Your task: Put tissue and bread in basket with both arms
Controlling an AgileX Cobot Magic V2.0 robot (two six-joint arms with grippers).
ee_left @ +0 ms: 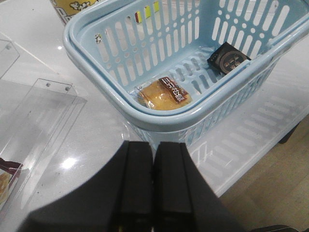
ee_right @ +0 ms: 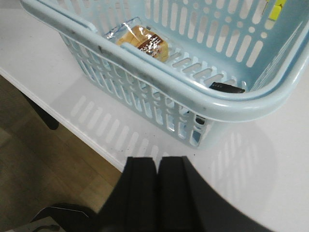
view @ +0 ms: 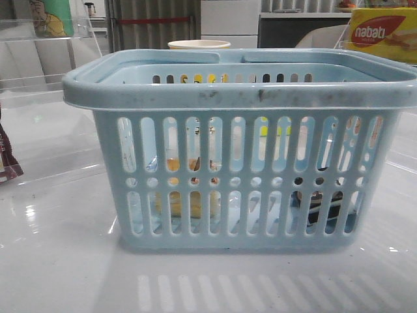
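Front view puts the light-blue basket [view: 241, 156] on the white table [view: 58, 261], filling most of the frame, its rim scuffed dark. Through the slots the bread [view: 179, 195] shows at the left of the basket floor and the tissue [view: 319, 199] at the right — both already inside, well apart from each other. From the left wrist the loaf [ee_left: 164, 94] lies wrapped with its dark label up, and the blackish pack [ee_left: 228, 58] sits in the opposite corner. The left gripper [ee_left: 154, 183] is clenched on nothing, fingers pressed together outside the basket's rim. The right gripper [ee_right: 158, 193] is likewise closed and empty — near the table's front edge.
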